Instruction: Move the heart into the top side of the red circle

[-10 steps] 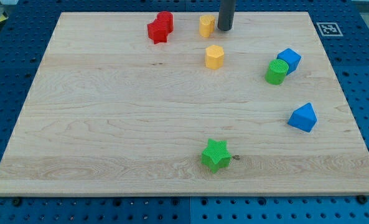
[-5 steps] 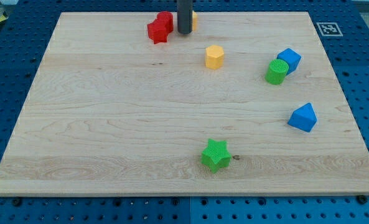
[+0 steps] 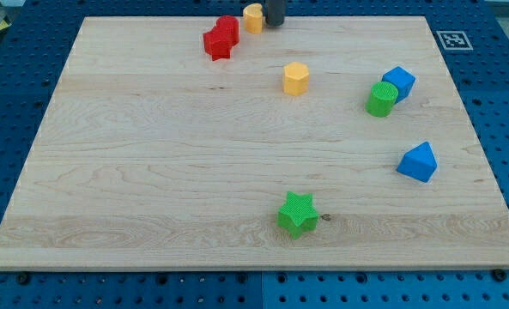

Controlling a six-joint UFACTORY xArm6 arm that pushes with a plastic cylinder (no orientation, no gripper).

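The yellow heart (image 3: 253,17) lies near the board's top edge, just to the upper right of the red circle (image 3: 228,28), close to it or touching. A second red block (image 3: 215,44) sits against the circle's lower left. My tip (image 3: 274,23) is at the top edge, right beside the heart on its right. Only the rod's lowest part shows.
A yellow hexagon (image 3: 295,78) lies below the heart. A green cylinder (image 3: 380,99) touches a blue cube (image 3: 399,82) at the right. A blue triangular block (image 3: 418,161) sits lower right. A green star (image 3: 298,214) is near the bottom. The wooden board (image 3: 151,172) ends just above the heart.
The yellow heart has been pushed left and towards the top, from beside the hexagon's column to next to the red circle. My tip swept left, then came back right and up.
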